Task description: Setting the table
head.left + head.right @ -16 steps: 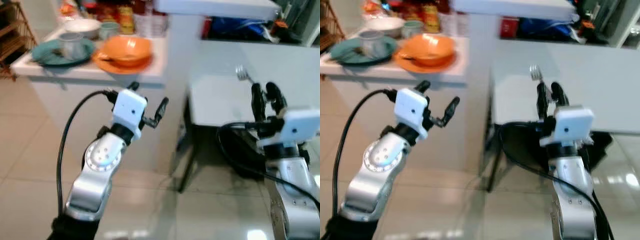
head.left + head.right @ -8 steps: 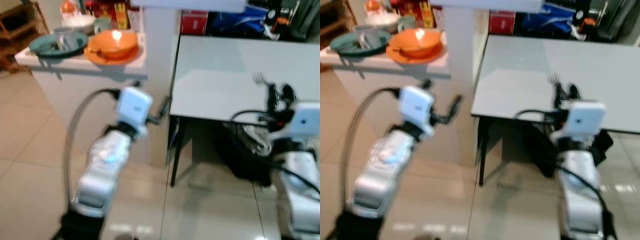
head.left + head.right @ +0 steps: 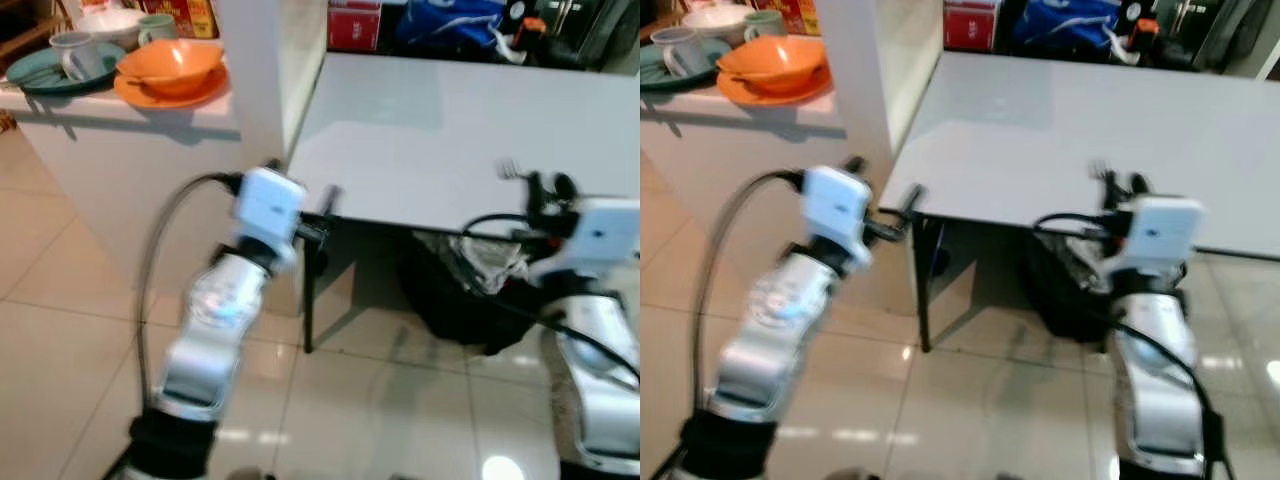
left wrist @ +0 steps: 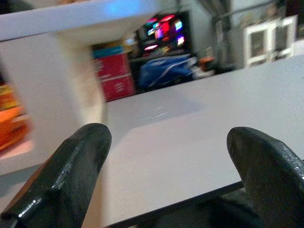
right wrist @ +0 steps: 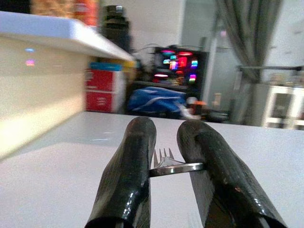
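White table [image 3: 440, 130]; silver fork [image 5: 167, 164] between black fingers of the right gripper [image 5: 166, 180]; left gripper [image 4: 166, 175] black, on a silver arm with a white wrist block. White counter [image 3: 120, 125] bearing orange bowl [image 3: 172, 64] on orange plate [image 3: 165, 92], teal plate [image 3: 40, 70], grey mug [image 3: 72, 52]. Beige glossy floor tiles [image 3: 60, 330]; red box [image 4: 113, 78], blue bag [image 4: 166, 73]

White table [image 3: 440, 130] ahead: bare, open top. Pillar [image 3: 250, 60] blocks near left corner; counter [image 3: 90, 110] with orange bowl [image 3: 172, 65], cups beyond. Clutter [image 3: 450, 25] lines far edge.
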Motion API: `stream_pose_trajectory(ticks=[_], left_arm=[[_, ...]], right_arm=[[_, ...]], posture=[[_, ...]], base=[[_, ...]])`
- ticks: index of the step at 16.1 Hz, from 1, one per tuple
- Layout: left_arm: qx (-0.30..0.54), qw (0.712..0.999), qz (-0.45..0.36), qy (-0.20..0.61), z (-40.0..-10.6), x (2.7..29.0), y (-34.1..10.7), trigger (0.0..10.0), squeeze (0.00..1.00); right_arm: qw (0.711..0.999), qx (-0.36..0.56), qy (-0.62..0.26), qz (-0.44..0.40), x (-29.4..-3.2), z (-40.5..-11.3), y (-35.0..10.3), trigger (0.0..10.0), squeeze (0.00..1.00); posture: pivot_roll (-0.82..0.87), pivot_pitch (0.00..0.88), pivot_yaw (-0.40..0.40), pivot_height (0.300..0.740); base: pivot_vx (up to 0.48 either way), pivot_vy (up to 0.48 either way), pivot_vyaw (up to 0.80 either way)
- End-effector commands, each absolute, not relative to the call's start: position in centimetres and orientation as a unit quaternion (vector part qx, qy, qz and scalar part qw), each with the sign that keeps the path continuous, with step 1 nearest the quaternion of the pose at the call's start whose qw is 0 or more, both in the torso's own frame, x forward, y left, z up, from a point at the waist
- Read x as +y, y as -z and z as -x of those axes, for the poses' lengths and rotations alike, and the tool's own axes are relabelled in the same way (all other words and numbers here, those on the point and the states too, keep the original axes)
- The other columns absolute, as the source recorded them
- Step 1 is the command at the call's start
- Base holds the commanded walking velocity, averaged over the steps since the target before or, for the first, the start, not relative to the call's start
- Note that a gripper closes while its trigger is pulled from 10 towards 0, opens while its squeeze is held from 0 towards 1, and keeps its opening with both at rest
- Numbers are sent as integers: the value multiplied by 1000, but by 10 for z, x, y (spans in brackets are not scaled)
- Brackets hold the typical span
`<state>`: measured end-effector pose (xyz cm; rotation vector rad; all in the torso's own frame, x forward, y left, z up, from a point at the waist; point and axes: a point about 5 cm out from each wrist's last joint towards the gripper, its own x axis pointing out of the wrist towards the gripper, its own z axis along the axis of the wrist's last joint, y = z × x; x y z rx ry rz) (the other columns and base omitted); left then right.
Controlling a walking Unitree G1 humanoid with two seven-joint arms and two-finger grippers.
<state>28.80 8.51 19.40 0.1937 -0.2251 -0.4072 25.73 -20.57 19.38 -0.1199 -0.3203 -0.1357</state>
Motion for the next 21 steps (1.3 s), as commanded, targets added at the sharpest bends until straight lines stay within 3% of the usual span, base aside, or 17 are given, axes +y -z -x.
stream_pose_trajectory(ticks=[1, 7, 16, 21], left_arm=[[-115, 970, -104, 187, -289, 91, -197, 10000, 0], [-104, 976, -89, 168, -289, 97, -190, 10000, 0], [-62, 986, -72, 137, -292, 133, -144, 10000, 0], [-55, 988, -65, 132, -290, 134, -129, 10000, 0]], right_arm=[[983, -169, 55, 53, -200, -259, -199, 10000, 0], [983, -172, 41, 49, -199, -265, -203, 10000, 0], [992, -129, 9, 5, -186, -269, -153, 10000, 0], [992, -125, 1, 6, -186, -270, -141, 10000, 0]], posture=[[4, 43, 6, 740], [-8, 62, -15, 740], [-37, 80, 42, 740], [-41, 63, 42, 740]], base=[[0, -390, 0], [0, -386, 0], [0, -391, 0], [0, -399, 0]])
